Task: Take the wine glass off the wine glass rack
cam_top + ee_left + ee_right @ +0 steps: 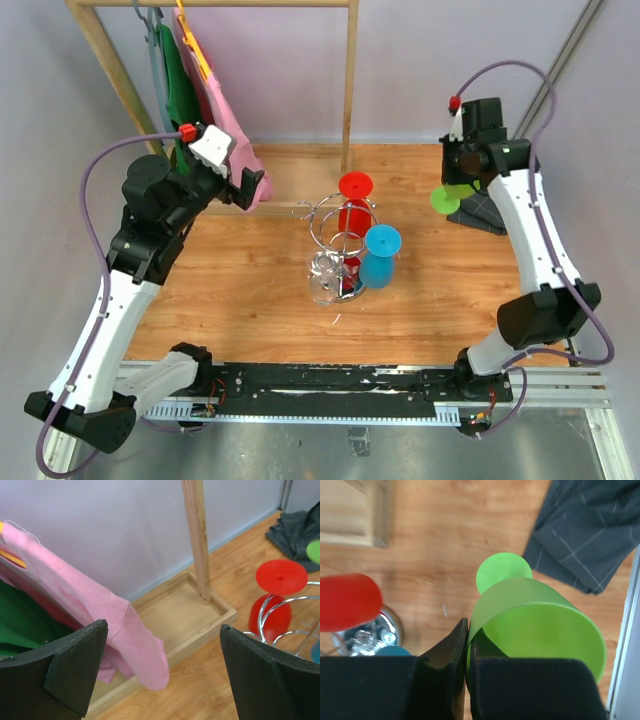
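The chrome wire wine glass rack (336, 262) stands mid-table with a red glass (354, 205) and a blue glass (380, 257) hanging upside down on its loops. My right gripper (462, 170) is shut on the rim of a green wine glass (535, 625), held at the back right, away from the rack; its foot (445, 199) shows in the top view. The rack's shiny base (375, 632) shows at the left of the right wrist view. My left gripper (248, 188) is open and empty, next to the pink cloth (100, 620); the red glass (275, 595) is at its right.
A tall wooden clothes rail (350, 80) with pink and green (178, 85) garments stands at the back left on a wooden tray base (200, 625). A dark grey cloth (485, 212) lies at the back right, under the green glass.
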`<action>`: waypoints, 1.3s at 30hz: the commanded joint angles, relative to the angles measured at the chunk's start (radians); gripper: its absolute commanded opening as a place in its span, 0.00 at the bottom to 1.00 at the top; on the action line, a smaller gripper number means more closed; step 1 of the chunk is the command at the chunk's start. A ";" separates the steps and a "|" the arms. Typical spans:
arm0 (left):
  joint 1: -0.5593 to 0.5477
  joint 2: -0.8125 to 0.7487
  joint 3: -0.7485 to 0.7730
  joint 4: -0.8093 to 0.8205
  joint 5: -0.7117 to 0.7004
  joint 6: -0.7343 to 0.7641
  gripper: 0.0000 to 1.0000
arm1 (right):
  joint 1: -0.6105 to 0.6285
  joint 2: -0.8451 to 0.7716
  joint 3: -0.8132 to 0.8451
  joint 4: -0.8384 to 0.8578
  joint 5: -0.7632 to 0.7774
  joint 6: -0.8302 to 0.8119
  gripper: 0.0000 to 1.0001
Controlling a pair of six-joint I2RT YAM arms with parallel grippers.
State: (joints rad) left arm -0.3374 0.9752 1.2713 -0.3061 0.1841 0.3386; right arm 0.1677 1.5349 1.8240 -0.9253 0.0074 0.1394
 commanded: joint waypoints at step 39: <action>-0.005 -0.005 0.013 -0.013 0.036 -0.185 0.99 | 0.082 0.023 -0.461 0.137 0.134 0.153 0.01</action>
State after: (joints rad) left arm -0.3374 0.9672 1.2808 -0.3325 0.1993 0.1455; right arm 0.2344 1.5738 1.3861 -0.8158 0.1158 0.2619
